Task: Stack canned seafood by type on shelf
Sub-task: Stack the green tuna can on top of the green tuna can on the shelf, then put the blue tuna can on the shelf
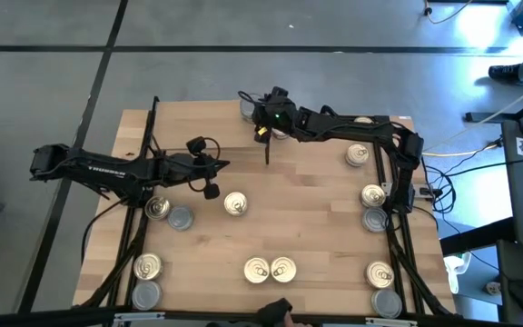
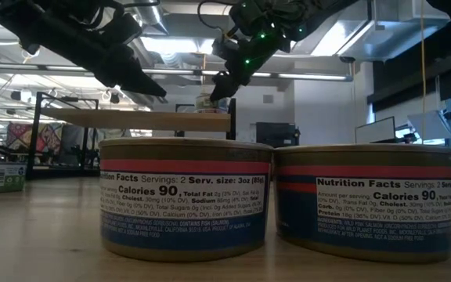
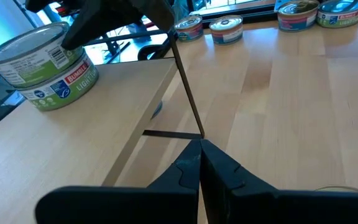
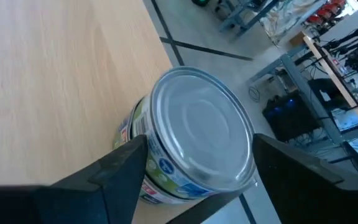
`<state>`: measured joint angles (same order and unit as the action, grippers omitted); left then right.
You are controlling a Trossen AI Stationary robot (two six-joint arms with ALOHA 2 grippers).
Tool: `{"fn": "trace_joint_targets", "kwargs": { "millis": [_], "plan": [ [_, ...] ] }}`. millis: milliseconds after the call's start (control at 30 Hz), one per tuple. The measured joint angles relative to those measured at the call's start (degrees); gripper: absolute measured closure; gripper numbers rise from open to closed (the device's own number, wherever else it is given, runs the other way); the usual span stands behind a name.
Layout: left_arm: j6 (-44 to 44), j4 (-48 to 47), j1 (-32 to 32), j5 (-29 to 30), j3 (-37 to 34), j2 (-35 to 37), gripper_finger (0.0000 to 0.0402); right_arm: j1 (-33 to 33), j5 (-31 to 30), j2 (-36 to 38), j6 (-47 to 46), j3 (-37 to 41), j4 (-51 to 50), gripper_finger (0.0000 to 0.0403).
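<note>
At the raised light-wood shelf's (image 4: 55,68) twelve-o'clock edge, the right gripper's (image 4: 194,165) fingers stand apart flanking a rigid, slick-walled, fairly hefty silver-topped green-labelled tin (image 4: 194,134), best pinched across its sides; the left gripper (image 3: 199,163) waits closed.

The counter (image 1: 316,209) is pale blond wood with a fine straight grain, and the shelf (image 3: 61,137) is the same light wood on thin black posts. On the shelf, a tin (image 4: 191,149) has a plain silver-grey top and a green, white and blue label. Near the counter's front edge, two tins (image 2: 185,200) wear dark blue labels with a red band and white nutrition print. The right hand (image 4: 194,168) is matte black.
</note>
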<state>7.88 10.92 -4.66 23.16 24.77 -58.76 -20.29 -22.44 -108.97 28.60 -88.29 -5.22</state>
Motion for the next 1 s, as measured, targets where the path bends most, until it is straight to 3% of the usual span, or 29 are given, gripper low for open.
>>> {"fn": "trace_joint_targets", "kwargs": {
  "millis": [267, 400, 800, 1000],
  "plan": [
    [-0.2, 0.0, -0.01, 0.0, 0.0, 0.0, 0.04, 0.5, 1.76, 0.1, 0.16, -0.02, 1.49, 0.0113],
    [-0.2, 0.0, 0.22, 0.0, 0.0, 0.0, 0.04, 3.31, 1.73, 3.82, 0.35, 0.0, -3.4, 0.0113],
    [-4.22, 0.12, 3.78, -0.15, 0.0, 0.0, 0.04, 21.04, 4.49, 14.62, -11.39, 0.4, -34.67, 0.0113],
    [-7.11, 0.69, 4.78, -0.14, 0.0, 0.01, 0.0367, 30.26, 3.99, 14.51, -16.01, 9.48, -35.44, 0.0113]
  ]
}}
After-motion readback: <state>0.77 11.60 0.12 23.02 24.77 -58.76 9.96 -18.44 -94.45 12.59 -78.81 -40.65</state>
